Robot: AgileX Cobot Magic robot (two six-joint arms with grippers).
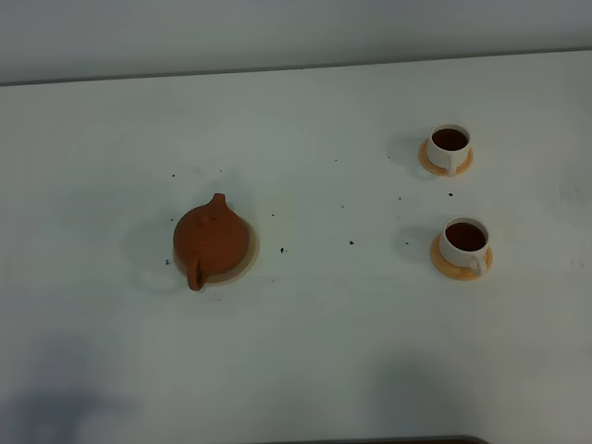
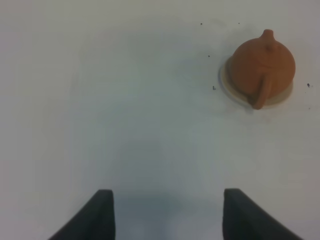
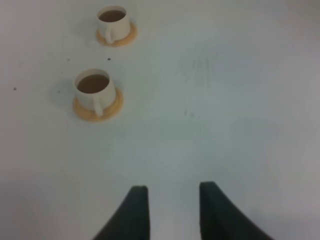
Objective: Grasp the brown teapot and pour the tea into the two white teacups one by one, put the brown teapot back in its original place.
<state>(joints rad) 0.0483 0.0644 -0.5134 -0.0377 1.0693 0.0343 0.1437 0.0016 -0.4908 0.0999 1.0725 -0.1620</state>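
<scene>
White table (image 1: 305, 351) with a few dark specks, brown teapot (image 1: 212, 240) sitting on its beige coaster (image 1: 248, 262) over on the left. Both white teacups (image 1: 450, 147) (image 1: 463, 242) are on orange saucers to the right, tea inside. Left gripper (image 2: 167, 212) is spread wide and empty, right gripper (image 3: 172, 210) narrower, gripping nothing.

A white surface (image 1: 305, 351) fills the view. Left of centre, at about nine o'clock, sits the brown teapot (image 1: 211, 240) on a pale beige coaster (image 1: 250, 260), whose edge shows along the pot's right and lower side. The spout points to twelve o'clock and the stubby handle to about seven o'clock.

Well apart, on the right, stand two white teacups, each on a small orange saucer. The far teacup (image 1: 450, 146) lies at about two o'clock, the near teacup (image 1: 463, 242) at three o'clock. Both hold dark reddish-brown tea (image 1: 450, 139). Small dark specks (image 1: 351, 242) are scattered on the surface between pot and cups.
</scene>
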